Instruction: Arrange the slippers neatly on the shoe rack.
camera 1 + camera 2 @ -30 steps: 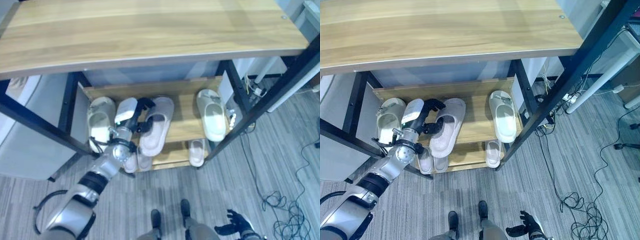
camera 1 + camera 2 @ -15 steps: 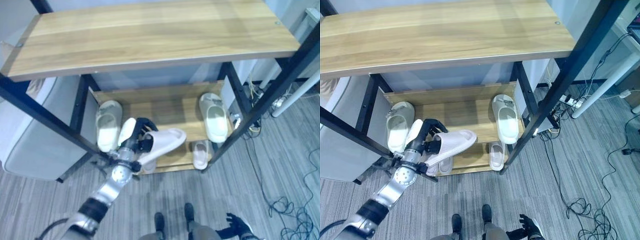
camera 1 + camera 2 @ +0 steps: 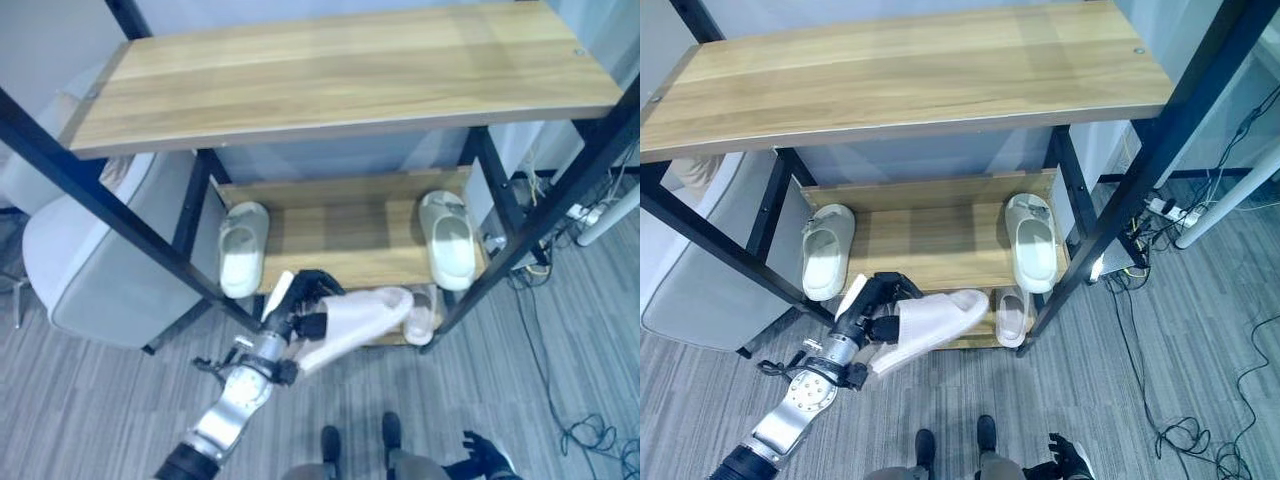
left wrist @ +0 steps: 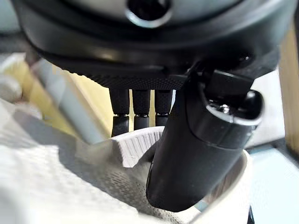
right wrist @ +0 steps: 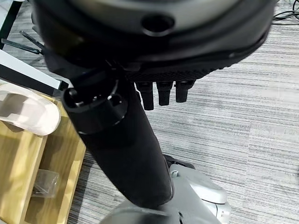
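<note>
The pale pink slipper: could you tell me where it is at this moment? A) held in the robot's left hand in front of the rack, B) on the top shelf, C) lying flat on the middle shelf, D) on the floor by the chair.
A: the left hand has its fingers curled round the pale pink slipper, which is held tilted in front of the shoe rack.
</note>
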{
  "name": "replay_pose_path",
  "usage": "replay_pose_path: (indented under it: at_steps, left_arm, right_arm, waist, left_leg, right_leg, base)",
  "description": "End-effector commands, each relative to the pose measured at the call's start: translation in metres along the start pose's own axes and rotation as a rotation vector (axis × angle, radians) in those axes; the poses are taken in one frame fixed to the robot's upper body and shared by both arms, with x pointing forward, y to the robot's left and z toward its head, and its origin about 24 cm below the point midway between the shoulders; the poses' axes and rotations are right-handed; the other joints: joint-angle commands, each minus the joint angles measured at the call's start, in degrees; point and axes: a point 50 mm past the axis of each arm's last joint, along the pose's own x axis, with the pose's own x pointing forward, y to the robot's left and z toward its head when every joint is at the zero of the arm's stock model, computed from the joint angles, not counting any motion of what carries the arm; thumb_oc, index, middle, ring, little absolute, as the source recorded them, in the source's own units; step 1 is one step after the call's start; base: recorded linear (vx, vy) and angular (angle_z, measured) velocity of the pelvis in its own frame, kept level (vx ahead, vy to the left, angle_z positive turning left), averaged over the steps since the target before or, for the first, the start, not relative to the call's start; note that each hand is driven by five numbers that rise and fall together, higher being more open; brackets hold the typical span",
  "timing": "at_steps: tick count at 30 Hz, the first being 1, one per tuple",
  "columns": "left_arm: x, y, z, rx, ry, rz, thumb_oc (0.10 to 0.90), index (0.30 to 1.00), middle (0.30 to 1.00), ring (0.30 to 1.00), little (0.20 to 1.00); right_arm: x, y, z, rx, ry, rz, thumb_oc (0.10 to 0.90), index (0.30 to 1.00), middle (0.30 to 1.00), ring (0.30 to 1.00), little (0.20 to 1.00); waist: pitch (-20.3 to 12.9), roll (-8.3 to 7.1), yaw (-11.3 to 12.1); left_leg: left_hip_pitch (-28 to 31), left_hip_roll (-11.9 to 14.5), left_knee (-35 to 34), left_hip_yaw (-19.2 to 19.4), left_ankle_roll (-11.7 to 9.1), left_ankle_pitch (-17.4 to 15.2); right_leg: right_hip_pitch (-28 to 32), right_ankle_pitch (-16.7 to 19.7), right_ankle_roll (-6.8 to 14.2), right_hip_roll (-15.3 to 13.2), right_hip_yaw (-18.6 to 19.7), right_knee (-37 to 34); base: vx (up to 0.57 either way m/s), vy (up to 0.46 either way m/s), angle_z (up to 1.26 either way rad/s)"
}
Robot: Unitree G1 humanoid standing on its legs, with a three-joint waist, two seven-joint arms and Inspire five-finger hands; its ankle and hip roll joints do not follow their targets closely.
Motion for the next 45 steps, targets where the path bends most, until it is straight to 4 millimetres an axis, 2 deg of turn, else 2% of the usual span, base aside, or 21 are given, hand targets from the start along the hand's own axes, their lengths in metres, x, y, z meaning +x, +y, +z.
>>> replay_pose_path:
  at_steps: [1, 3, 5, 8, 12, 13, 15, 16, 17, 18, 19, 22, 26, 27, 28, 33, 34, 35, 41, 42, 45]
  left_arm:
    - [0.035, 0.000, 0.062, -0.029, -0.319, 0.005, 0.400, 0.300, 0.300, 0.300, 0.300]
    - [0.042, -0.002, 0.063, 0.004, -0.321, 0.001, 0.400, 0.300, 0.300, 0.300, 0.300]
    - [0.048, 0.003, 0.070, 0.032, -0.342, 0.038, 0.400, 0.300, 0.300, 0.300, 0.300]
    - [0.052, 0.007, 0.075, 0.049, -0.362, 0.070, 0.400, 0.300, 0.300, 0.300, 0.300]
    - [0.064, 0.022, 0.098, 0.127, -0.451, 0.155, 0.400, 0.300, 0.300, 0.300, 0.300]
    - [0.069, 0.033, 0.111, 0.178, -0.498, 0.209, 0.400, 0.300, 0.300, 0.300, 0.300]
    - [0.070, 0.041, 0.119, 0.197, -0.527, 0.250, 0.400, 0.300, 0.300, 0.300, 0.300]
    - [0.069, 0.059, 0.133, 0.229, -0.583, 0.341, 0.400, 0.300, 0.300, 0.300, 0.300]
    - [0.069, 0.060, 0.134, 0.230, -0.585, 0.344, 0.400, 0.300, 0.300, 0.300, 0.300]
    - [0.068, 0.075, 0.148, 0.257, -0.634, 0.426, 0.400, 0.300, 0.300, 0.300, 0.300]
    - [0.068, 0.075, 0.148, 0.258, -0.635, 0.427, 0.400, 0.300, 0.300, 0.300, 0.300]
    - [0.068, 0.103, 0.176, 0.329, -0.716, 0.579, 0.400, 0.300, 0.300, 0.300, 0.300]
    - [0.066, 0.126, 0.198, 0.383, -0.773, 0.686, 0.400, 0.300, 0.300, 0.300, 0.300]
    - [0.063, 0.139, 0.215, 0.405, -0.819, 0.749, 0.400, 0.300, 0.300, 0.300, 0.300]
    - [0.063, 0.140, 0.216, 0.406, -0.821, 0.750, 0.400, 0.300, 0.300, 0.300, 0.300]
    - [0.062, 0.168, 0.265, 0.506, -0.911, 0.886, 0.400, 0.300, 0.300, 0.300, 0.300]
    - [0.062, 0.168, 0.266, 0.507, -0.913, 0.885, 0.400, 0.300, 0.300, 0.300, 0.300]
    - [0.060, 0.177, 0.275, 0.537, -0.917, 0.928, 0.400, 0.300, 0.300, 0.300, 0.300]
    - [0.067, 0.189, 0.282, 0.539, -0.875, 0.960, 0.400, 0.300, 0.300, 0.300, 0.300]
    - [0.071, 0.199, 0.283, 0.565, -0.827, 0.974, 0.400, 0.300, 0.300, 0.300, 0.300]
    - [0.076, 0.201, 0.289, 0.581, -0.809, 0.964, 0.400, 0.300, 0.300, 0.300, 0.300]
  right_arm:
    - [0.007, -0.008, 0.029, -0.033, -0.095, -0.030, 0.800, 0.900, 0.900, 0.900, 0.900]
    - [0.008, -0.010, 0.042, -0.005, -0.142, -0.045, 0.800, 0.900, 0.900, 0.900, 0.900]
    - [0.009, -0.017, 0.069, 0.061, -0.238, -0.088, 0.800, 0.900, 0.900, 0.900, 0.900]
    - [0.008, -0.022, 0.085, 0.083, -0.305, -0.118, 0.800, 0.900, 0.900, 0.900, 0.900]
    - [0.005, -0.039, 0.124, 0.180, -0.439, -0.204, 0.800, 0.900, 0.900, 0.900, 0.900]
    - [0.000, -0.046, 0.144, 0.215, -0.520, -0.235, 0.800, 0.900, 0.900, 0.900, 0.900]
    - [-0.003, -0.050, 0.153, 0.235, -0.560, -0.253, 0.800, 0.900, 0.900, 0.900, 0.900]
    - [-0.010, -0.055, 0.172, 0.274, -0.645, -0.276, 0.800, 0.900, 0.900, 0.900, 0.900]
    - [-0.011, -0.055, 0.173, 0.274, -0.648, -0.276, 0.800, 0.900, 0.900, 0.900, 0.900]
    - [-0.019, -0.060, 0.189, 0.305, -0.724, -0.294, 0.800, 0.900, 0.900, 0.900, 0.900]
    - [-0.019, -0.060, 0.189, 0.305, -0.724, -0.294, 0.800, 0.900, 0.900, 0.900, 0.900]
    - [-0.035, -0.067, 0.216, 0.339, -0.862, -0.298, 0.800, 0.900, 0.900, 0.900, 0.900]
    - [-0.051, -0.074, 0.237, 0.366, -0.977, -0.294, 0.800, 0.900, 0.900, 0.900, 0.900]
    - [-0.061, -0.078, 0.247, 0.367, -1.044, -0.295, 0.800, 0.900, 0.900, 0.900, 0.900]
    - [-0.061, -0.078, 0.247, 0.368, -1.046, -0.296, 0.800, 0.900, 0.900, 0.900, 0.900]
    - [-0.094, -0.088, 0.270, 0.342, -1.235, -0.279, 0.800, 0.900, 0.900, 0.900, 0.900]
    - [-0.095, -0.088, 0.270, 0.345, -1.236, -0.280, 0.800, 0.900, 0.900, 0.900, 0.900]
    - [-0.104, -0.091, 0.275, 0.344, -1.282, -0.267, 0.800, 0.900, 0.900, 0.900, 0.900]
    - [-0.115, -0.089, 0.272, 0.323, -1.325, -0.241, 0.800, 0.900, 0.900, 0.900, 0.900]
    - [-0.120, -0.087, 0.267, 0.288, -1.340, -0.218, 0.800, 0.900, 0.900, 0.900, 0.900]
    - [-0.122, -0.087, 0.264, 0.249, -1.343, -0.207, 0.800, 0.900, 0.900, 0.900, 0.900]
  waist:
    - [2.88, -1.82, -0.72]
    - [4.02, -2.24, -0.81]
    - [4.97, -2.04, -0.83]
    - [5.54, -1.87, -1.03]
    - [6.97, -1.46, -2.05]
    - [7.23, -1.05, -2.50]
    - [7.05, -0.73, -2.71]
    - [7.36, -0.39, -2.86]
    - [7.34, -0.40, -2.92]
    - [7.73, -0.34, -3.10]
    - [7.45, -0.30, -3.06]
    - [8.40, -0.22, -3.41]
    - [9.54, -0.38, -3.55]
    - [10.35, -0.58, -3.57]
    - [10.33, -0.59, -3.54]
    - [13.49, -1.46, -4.84]
    - [13.72, -1.60, -4.76]
    - [15.93, -2.32, -4.96]
    - [16.52, -2.52, -5.43]
    - [16.52, -2.11, -5.98]
    - [16.52, -1.64, -6.53]
  left_leg:
    - [-5.67, 2.28, 5.99, -1.36, -3.86, -2.41]
    - [-10.34, 2.36, 10.23, -1.49, -3.81, -3.28]
    - [-16.96, 2.49, 15.54, -1.43, -3.09, -4.29]
    - [-22.19, 3.05, 19.97, -1.13, -2.59, -5.29]
    - [-35.15, 3.92, 31.89, -0.39, -1.54, -8.58]
    - [-41.11, 4.21, 37.41, -0.79, -1.24, -10.17]
    - [-45.41, 4.31, 41.14, -1.12, -1.07, -11.31]
    - [-50.07, 4.28, 47.55, -1.97, -0.68, -15.81]
    - [-51.35, 4.50, 47.45, -1.54, -0.32, -13.93]
    - [-56.02, 4.55, 54.15, -2.54, -0.12, -18.54]
    - [-56.67, 4.60, 54.78, -2.57, -0.11, -18.91]
    - [-66.40, 5.18, 67.00, -4.58, 1.55, -24.19]
    - [-72.95, 5.39, 77.29, -5.30, 2.06, -28.54]
    - [-76.40, 5.64, 83.29, -5.57, 2.12, -30.97]
    - [-76.86, 5.64, 83.89, -5.63, 2.10, -31.29]
    - [-85.68, 5.02, 102.92, -6.26, 2.40, -37.52]
    - [-85.69, 5.04, 103.31, -6.20, 2.38, -37.81]
    - [-85.71, 5.12, 107.49, -6.25, 2.34, -39.44]
    - [-85.71, 5.18, 114.71, -7.33, 2.54, -42.67]
    - [-85.71, 5.24, 118.54, -7.30, 3.15, -44.21]
    - [-85.71, 5.02, 121.24, -7.38, 3.28, -45.23]
  right_leg:
    - [-3.52, -7.45, 3.54, -1.66, -0.41, 8.50]
    - [-7.56, -8.33, 3.31, -1.91, -0.83, 11.98]
    - [-14.47, -9.87, 2.78, -1.74, -0.59, 18.09]
    - [-19.87, -11.01, 2.69, -2.00, -0.09, 22.37]
    - [-32.46, -13.07, 2.66, -3.10, 0.83, 32.88]
    - [-38.01, -14.69, 2.30, -3.54, 1.44, 37.78]
    - [-42.25, -15.40, 2.33, -3.75, 1.63, 41.57]
    - [-47.25, -19.23, 2.11, -3.83, 3.02, 47.94]
    - [-48.41, -17.48, 1.78, -3.84, 2.81, 47.60]
    - [-53.24, -21.45, 2.08, -3.69, 3.75, 54.05]
    - [-53.87, -21.78, 2.08, -3.66, 3.77, 54.62]
    - [-62.98, -26.31, 1.28, -3.15, 4.66, 66.13]
    - [-69.71, -29.82, 1.13, -3.08, 4.96, 76.62]
    - [-73.11, -32.29, 0.88, -2.98, 5.08, 82.64]
    - [-73.55, -32.62, 0.89, -2.98, 5.09, 83.22]
    - [-82.28, -38.16, 0.62, -2.89, 5.43, 102.54]
    - [-82.37, -38.43, 0.63, -2.88, 5.54, 103.01]
    - [-82.83, -39.69, 0.34, -2.47, 6.67, 107.97]
    - [-82.93, -42.89, 0.63, -1.76, 8.51, 115.89]
    - [-82.93, -43.98, 0.61, -0.86, 10.44, 119.94]
    - [-82.93, -45.42, 0.59, -0.50, 11.93, 122.88]
  base:
    - [-0.20, -0.057, -0.01]
    - [-0.18, -0.056, -0.01]
    - [-0.18, -0.019, -0.04]
    - [-0.13, 0.010, -0.09]
    - [-0.18, 0.041, -0.12]
    - [-0.18, 0.041, 0.02]
    - [-0.05, 0.039, -0.04]
    - [-0.05, 0.041, -0.07]
    - [0.03, 0.078, -0.05]
    - [0.00, 0.032, -0.06]
    - [0.10, 0.043, -0.10]
    - [0.03, 0.034, -0.10]
    - [0.11, 0.029, -0.02]
    - [0.15, 0.015, -0.09]
    - [0.17, 0.001, -0.10]
    - [0.16, -0.013, -0.01]
    - [0.22, -0.020, 0.01]
    - [0.12, -0.007, -0.06]
    - [0.12, 0.029, -0.04]
    - [0.10, 0.044, -0.11]
    - [0.08, 0.032, -0.09]
